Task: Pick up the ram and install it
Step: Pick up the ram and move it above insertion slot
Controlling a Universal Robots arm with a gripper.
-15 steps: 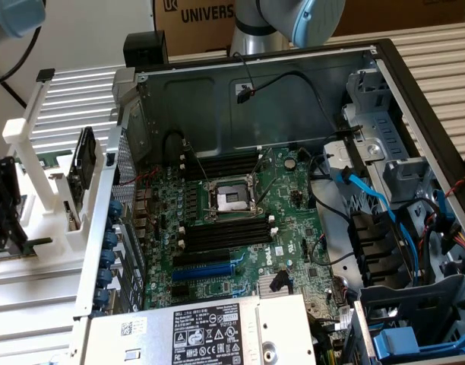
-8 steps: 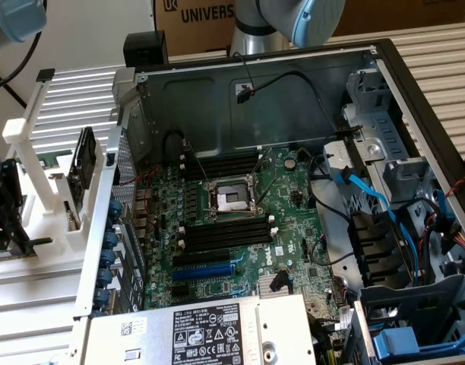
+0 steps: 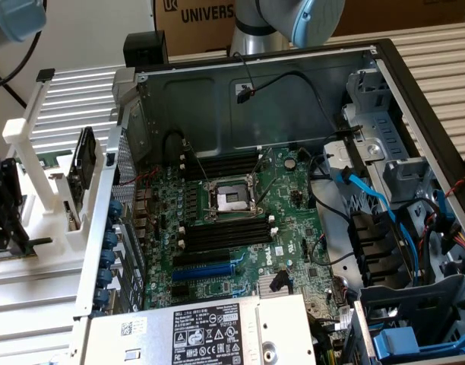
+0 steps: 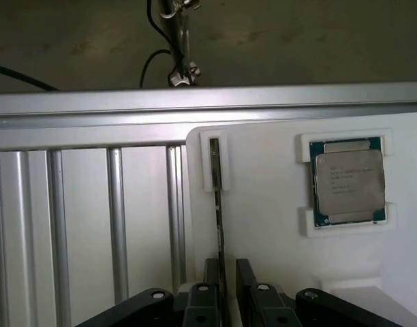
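On the white fixture plate [image 4: 263,231], standing on edge: the ram [image 4: 219,204], seen as a thin dark strip and seated at the far end in a narrow white clip [image 4: 207,167]. Straddled at the near end by the gripper [image 4: 227,264] — open only a little, with one dark finger to each side, not pinching. Close against the strip on one side, with a clear gap on the other. Near it on the same plate, nested in a white pocket and apart from the ram: a square silver processor chip [image 4: 348,180]. Past the clip, bordered by a ribbed aluminium rail [image 4: 195,102]. Toward the exterior view's right — an open computer case [image 3: 194,99], with a green motherboard [image 3: 289,228] and long black memory slots [image 3: 225,234] inside.
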